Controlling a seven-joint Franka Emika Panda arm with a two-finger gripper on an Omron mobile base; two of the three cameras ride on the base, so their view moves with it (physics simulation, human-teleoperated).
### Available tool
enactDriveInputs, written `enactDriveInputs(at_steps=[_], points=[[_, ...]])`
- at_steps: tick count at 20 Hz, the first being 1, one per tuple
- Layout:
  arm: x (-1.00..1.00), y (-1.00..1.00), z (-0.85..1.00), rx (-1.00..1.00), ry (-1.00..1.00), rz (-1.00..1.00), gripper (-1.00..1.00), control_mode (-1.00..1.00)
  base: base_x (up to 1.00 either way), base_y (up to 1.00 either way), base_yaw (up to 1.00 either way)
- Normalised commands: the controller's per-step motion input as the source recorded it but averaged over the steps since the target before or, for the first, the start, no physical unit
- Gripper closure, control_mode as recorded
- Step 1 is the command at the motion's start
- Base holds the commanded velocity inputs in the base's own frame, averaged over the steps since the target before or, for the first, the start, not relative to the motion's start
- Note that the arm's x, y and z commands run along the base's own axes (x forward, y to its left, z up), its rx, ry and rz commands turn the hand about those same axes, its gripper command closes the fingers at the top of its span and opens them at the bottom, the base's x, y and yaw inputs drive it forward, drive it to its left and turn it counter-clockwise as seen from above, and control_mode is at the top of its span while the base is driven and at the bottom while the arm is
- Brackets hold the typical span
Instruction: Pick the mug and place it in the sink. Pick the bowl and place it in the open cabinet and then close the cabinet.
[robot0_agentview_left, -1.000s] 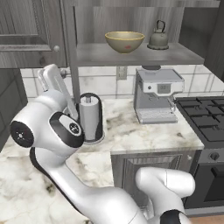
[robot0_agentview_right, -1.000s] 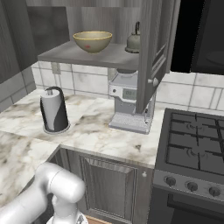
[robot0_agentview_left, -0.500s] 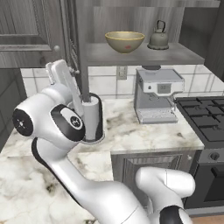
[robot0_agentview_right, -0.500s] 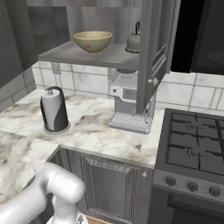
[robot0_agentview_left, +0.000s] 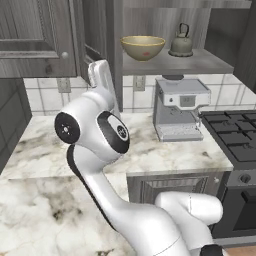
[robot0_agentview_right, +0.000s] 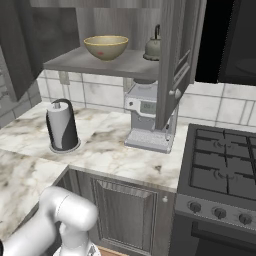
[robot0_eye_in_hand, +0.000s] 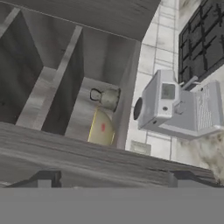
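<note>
Marble counter (robot0_agentview_right: 107, 145) below, bowl (robot0_agentview_left: 143, 47) shelved in the cabinet (robot0_agentview_right: 172, 60); jaws are spread empty. Its door is best pushed squarely near the outer edge.

Open door (robot0_agentview_right: 172, 65) across shelf front, kettle (robot0_agentview_right: 154, 46) beside bowl (robot0_agentview_right: 105, 46).

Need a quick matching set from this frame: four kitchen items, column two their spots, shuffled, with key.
Items:
1. bowl
2. kettle
3. coffee machine
4. paper towel roll

Places:
A. on the counter under the cabinet shelf, beside the stove
B. cabinet shelf, left of the kettle
C. on the counter, left of the coffee machine
D. cabinet shelf, nearer the open door

Pairs: 1-B, 2-D, 3-A, 4-C
</note>
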Motion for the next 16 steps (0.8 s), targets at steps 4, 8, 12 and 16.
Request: enactDriveInputs(at_steps=[4, 8, 12, 16], points=[[0.18, -0.77, -0.09, 0.16, -0.14, 0.00, -1.00, -1.00, 0.00, 0.00, 0.00], [0.47, -0.78, -0.06, 0.14, -0.12, 0.00, -1.00, -1.00, 0.00, 0.00, 0.00], [0.50, -0.76, 0.00, 0.11, -0.12, 0.00, -1.00, -1.00, 0.00, 0.00, 0.00], [0.72, -0.41, 0.00, 0.04, -0.02, 0.00, -1.00, -1.00, 0.00, 0.00, 0.00]])
